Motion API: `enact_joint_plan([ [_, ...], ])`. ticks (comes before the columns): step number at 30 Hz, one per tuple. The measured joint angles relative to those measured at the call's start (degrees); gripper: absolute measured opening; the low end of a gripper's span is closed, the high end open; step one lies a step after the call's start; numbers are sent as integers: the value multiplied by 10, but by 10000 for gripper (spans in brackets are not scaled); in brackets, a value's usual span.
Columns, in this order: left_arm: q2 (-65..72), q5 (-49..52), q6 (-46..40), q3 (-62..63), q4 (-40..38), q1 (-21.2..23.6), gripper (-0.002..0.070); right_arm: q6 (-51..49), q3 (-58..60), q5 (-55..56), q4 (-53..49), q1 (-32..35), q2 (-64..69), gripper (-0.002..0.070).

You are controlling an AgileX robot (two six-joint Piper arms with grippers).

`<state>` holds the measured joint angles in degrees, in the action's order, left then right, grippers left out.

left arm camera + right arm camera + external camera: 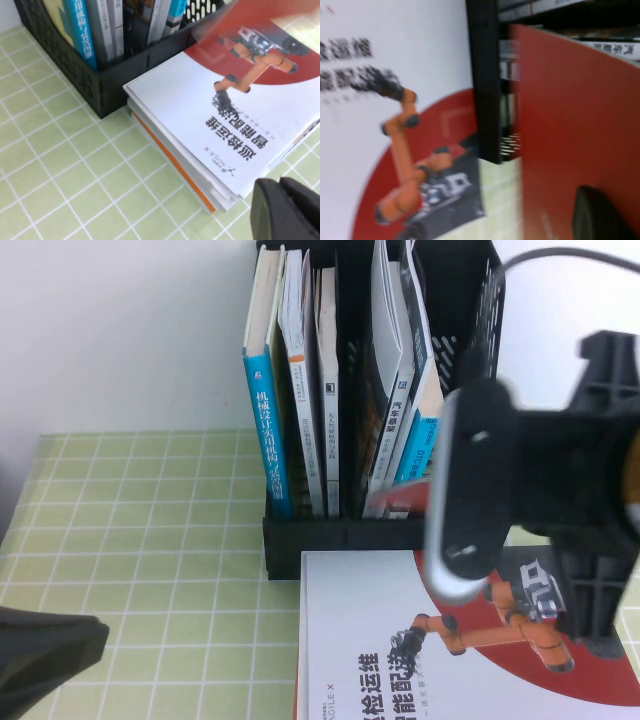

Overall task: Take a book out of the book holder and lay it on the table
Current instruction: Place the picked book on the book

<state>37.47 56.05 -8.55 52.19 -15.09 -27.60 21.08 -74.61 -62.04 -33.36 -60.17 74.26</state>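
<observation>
The black book holder (340,535) stands at the back of the green checked table (150,540), with several books upright in its slots. My right arm (535,500) hangs in front of its right end. Only a red corner of the book (400,502) shows past the arm at the holder's base. In the right wrist view its plain red cover (575,115) fills the side next to the holder's front wall (485,75), and one dark finger (598,216) lies against it. My left gripper (287,210) is shut and empty, high over the table at the near left (40,655).
A white-and-red book with an orange robot arm (420,640) lies flat in front of the holder, on top of a small stack with an orange-edged book (170,160). Blue-spined books (268,430) stand at the holder's left end and right of its middle. Bare cloth (60,165) lies to the left.
</observation>
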Motion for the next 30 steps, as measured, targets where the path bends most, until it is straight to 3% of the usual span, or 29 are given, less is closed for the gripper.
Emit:
enact_joint_plan([
  [6,0,-7,1,0,-2,0,-3,-21,-18,-16,-72,-62,70,14],
  [16,0,-8,1,0,-5,0,-3,-179,13,29,-41,-86,197,14],
  [24,0,-8,1,0,-5,0,-3,-179,61,98,-23,-88,236,16],
  [27,0,-8,1,0,-5,0,-3,-157,61,94,12,-88,246,73],
  [30,0,-8,0,0,-2,0,-3,-144,61,87,40,-88,250,234],
])
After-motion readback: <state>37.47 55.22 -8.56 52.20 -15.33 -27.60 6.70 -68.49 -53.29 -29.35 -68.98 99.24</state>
